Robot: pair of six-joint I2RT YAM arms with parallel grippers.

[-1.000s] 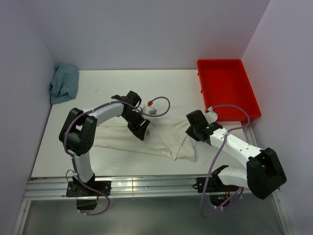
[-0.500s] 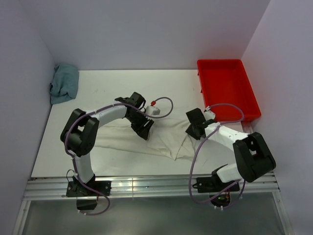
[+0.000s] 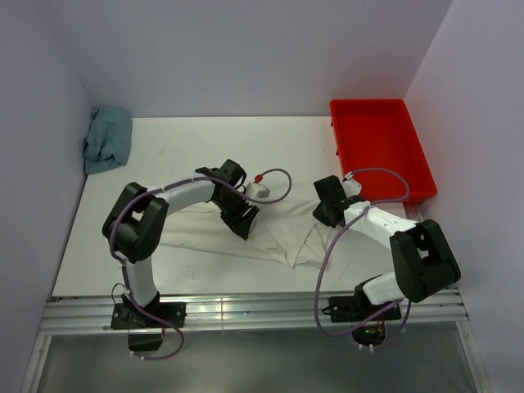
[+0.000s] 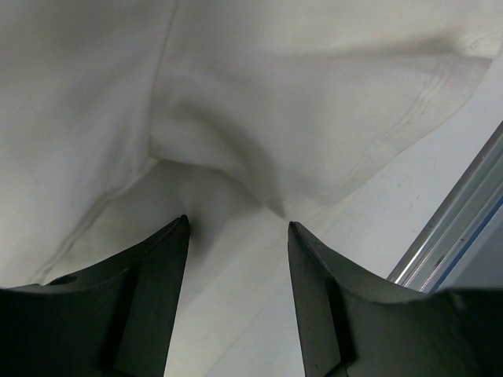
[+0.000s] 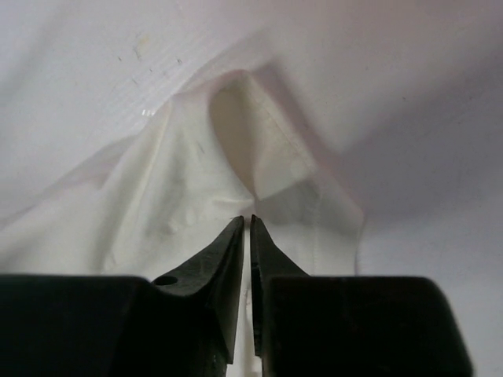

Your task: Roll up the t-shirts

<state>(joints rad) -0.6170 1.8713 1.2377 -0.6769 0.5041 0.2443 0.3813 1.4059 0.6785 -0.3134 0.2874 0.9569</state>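
**Step in hand:** opening grasp, ahead of any rolling. The t-shirt (image 3: 274, 237) lies loosely spread and wrinkled on the surface (image 3: 188, 155), nearer the arm bases than the red tray (image 3: 381, 151) and off to its left. No rolled portion is visible anywhere on it, so I judge the task close to its start.

**Right claw** (image 3: 326, 214): sits at the shirt edge closest to the red tray. In the wrist view its fingers (image 5: 224, 259) are pressed almost together, with only a thin slit between them. A tented ridge of fabric runs straight into the tips, so it appears to be pinching a fold of the shirt hem. The arm is folded low, forearm reaching in from the tray side, wrist pitched down to the cloth.

**Left claw** (image 3: 240, 219): over the shirt's middle, well away from the red tray. Its fingers are spread and straddle a raised pucker of fabric, gripping nothing. The arm arches over the shirt, claw pointing down.

**Next move (judgement):** the left claw needs to close on that pucker or shift to an edge. Both arms must then pull the fabric flat and straight before turning it over itself. A thin, single-layer pinch could slip.

**Other:** a blue-green cloth (image 3: 106, 139) lies bunched at the far corner opposite the red tray.
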